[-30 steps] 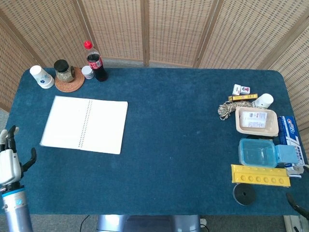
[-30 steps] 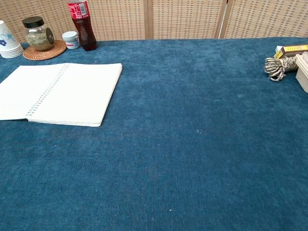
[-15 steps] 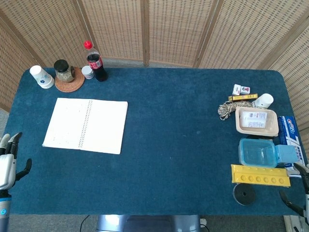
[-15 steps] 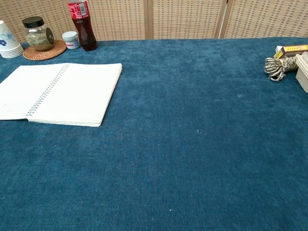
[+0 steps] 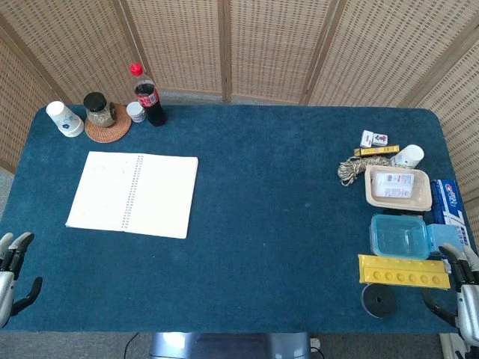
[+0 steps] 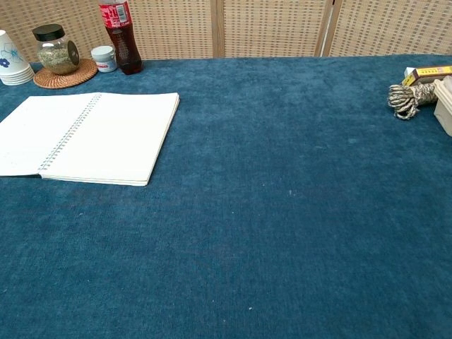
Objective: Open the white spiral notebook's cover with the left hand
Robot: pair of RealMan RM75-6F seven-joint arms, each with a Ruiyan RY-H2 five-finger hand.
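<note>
The white spiral notebook lies open and flat on the left part of the blue table, its cover folded out to the left of the spiral; the chest view shows the notebook the same way. My left hand hangs at the table's front left corner, well below the notebook, holding nothing, fingers apart. At the front right corner, my right hand shows at the frame edge, also holding nothing. Neither hand appears in the chest view.
Behind the notebook stand a cola bottle, a jar on a round coaster, a small white tub and stacked paper cups. At the right lie a rope coil, small boxes, a tray, a blue container, a yellow rack and a black disc.
My left hand has drawn back toward the front left corner and lower in the frame. My right hand has come further into view at the front right. The notebook has not moved.
</note>
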